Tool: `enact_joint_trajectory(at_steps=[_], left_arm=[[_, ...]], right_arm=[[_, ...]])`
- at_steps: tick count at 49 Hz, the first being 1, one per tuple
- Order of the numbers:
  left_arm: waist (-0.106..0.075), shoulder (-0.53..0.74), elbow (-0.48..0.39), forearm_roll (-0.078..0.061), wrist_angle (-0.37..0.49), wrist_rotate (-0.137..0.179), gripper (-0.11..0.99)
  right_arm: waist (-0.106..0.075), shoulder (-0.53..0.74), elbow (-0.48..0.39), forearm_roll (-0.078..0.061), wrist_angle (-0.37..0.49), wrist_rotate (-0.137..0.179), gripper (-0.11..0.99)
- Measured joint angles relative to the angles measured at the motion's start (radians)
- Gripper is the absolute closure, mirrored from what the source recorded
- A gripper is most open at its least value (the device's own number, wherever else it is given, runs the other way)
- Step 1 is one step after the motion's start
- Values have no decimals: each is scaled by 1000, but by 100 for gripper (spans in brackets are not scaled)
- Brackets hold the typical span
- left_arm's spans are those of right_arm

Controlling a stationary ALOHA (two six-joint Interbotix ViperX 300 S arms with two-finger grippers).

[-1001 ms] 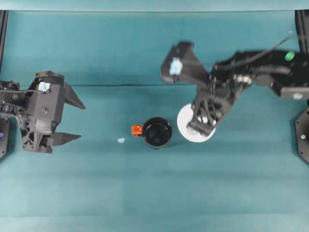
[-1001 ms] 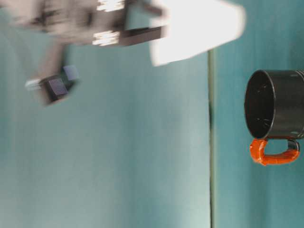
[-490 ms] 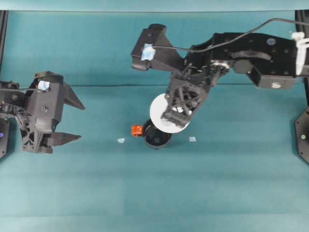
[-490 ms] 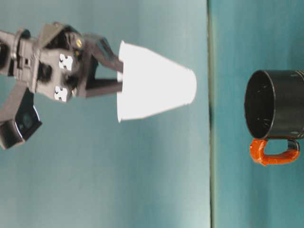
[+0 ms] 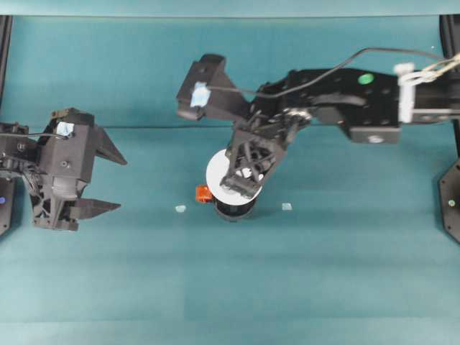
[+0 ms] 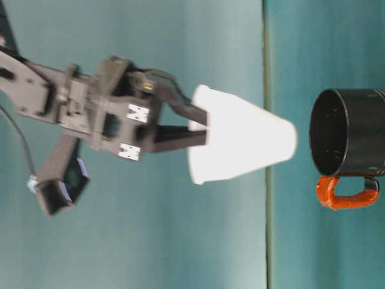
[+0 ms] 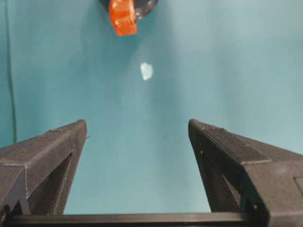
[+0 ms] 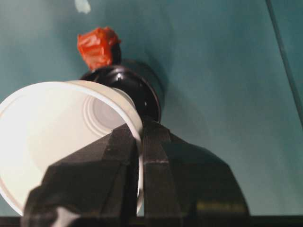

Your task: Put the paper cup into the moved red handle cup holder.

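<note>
My right gripper is shut on the rim of the white paper cup, one finger inside the rim and one outside. It holds the cup in the air, base down, just above the black red handle cup holder. The table-level view shows the paper cup tilted slightly, its base a short gap from the open mouth of the holder. The orange-red handle points toward my left gripper, which is open, holds nothing and hovers at the table's left.
Two small pale scraps lie on the teal table, one left of the handle and one right of the holder. The left wrist view shows the first scrap and the handle ahead of the open fingers.
My right arm has carried the paper cup leftward from beside the holder to over it. The left arm has stayed still.
</note>
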Motion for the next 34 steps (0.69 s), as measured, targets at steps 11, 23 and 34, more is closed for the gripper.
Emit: enact_joint_trajectory(at_steps=[11, 23, 34], left_arm=[[-2, 0, 0, 0, -2, 0, -4], [-2, 2, 0, 0, -2, 0, -4], [-2, 3, 0, 0, -2, 0, -4]], right_arm=[[6, 40, 43, 0, -77, 0, 98], [21, 58, 91, 0, -133, 0, 98], [26, 80, 95, 0, -160, 0, 98]])
